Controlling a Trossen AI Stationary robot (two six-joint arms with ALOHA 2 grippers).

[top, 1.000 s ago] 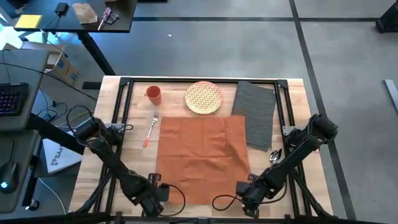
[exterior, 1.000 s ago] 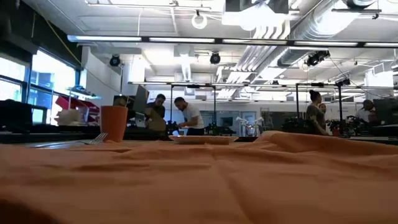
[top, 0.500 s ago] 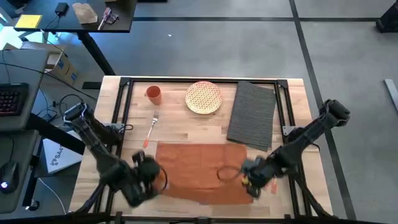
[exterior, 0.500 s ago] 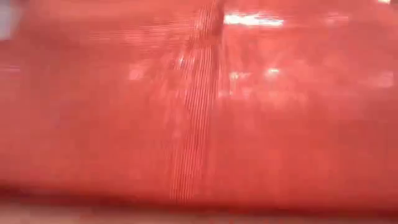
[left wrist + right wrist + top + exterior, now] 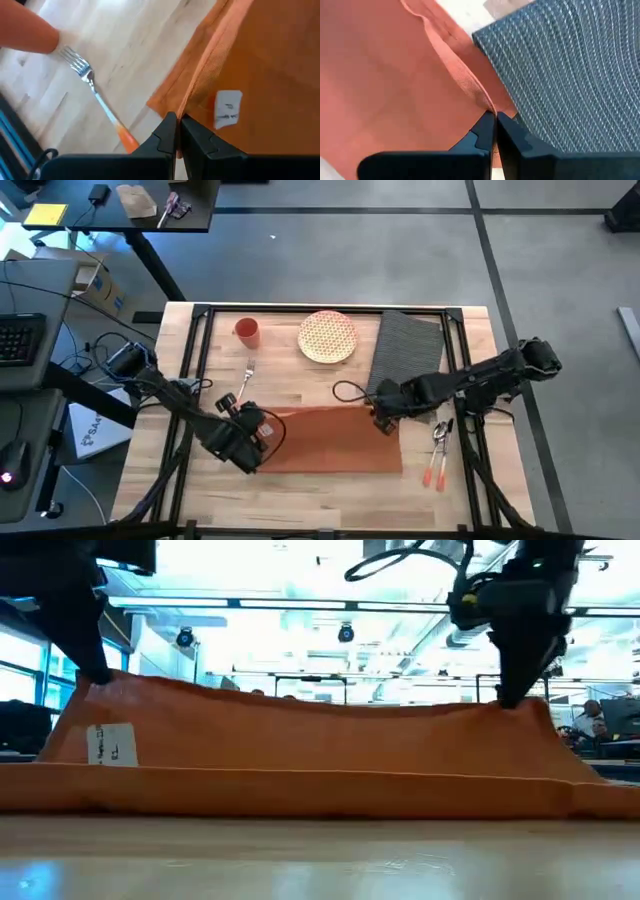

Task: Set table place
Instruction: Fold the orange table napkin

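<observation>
You are working on the large light wood butcher-block table (image 5: 300, 385) with its black metal bar frame. Across its near middle lies the rust-orange cloth napkin (image 5: 330, 442), folded over into a wide band, its upper edge held off the wood at both ends and sagging between them in the low view. The place itself, the dark grey ribbed woven rectangular placemat (image 5: 408, 364), lies at the far right, just touching the napkin's right corner.

Your left gripper (image 5: 244, 420) has its jaws pinched tight on the napkin's left corner, beside the white label. Your right gripper (image 5: 383, 418) is pinched the same way on the right corner, right at the placemat's edge.

To finish this fold well, I judge you should carry both corners at equal height and pace so the edges meet square, and keep the right corner from dragging the placemat.

Beyond these sit a round patterned yellow plate (image 5: 327, 336), an orange cup (image 5: 247, 331), an orange-handled metal fork (image 5: 242, 385) close by your left gripper, and orange-handled cutlery (image 5: 438, 450) to the right.
</observation>
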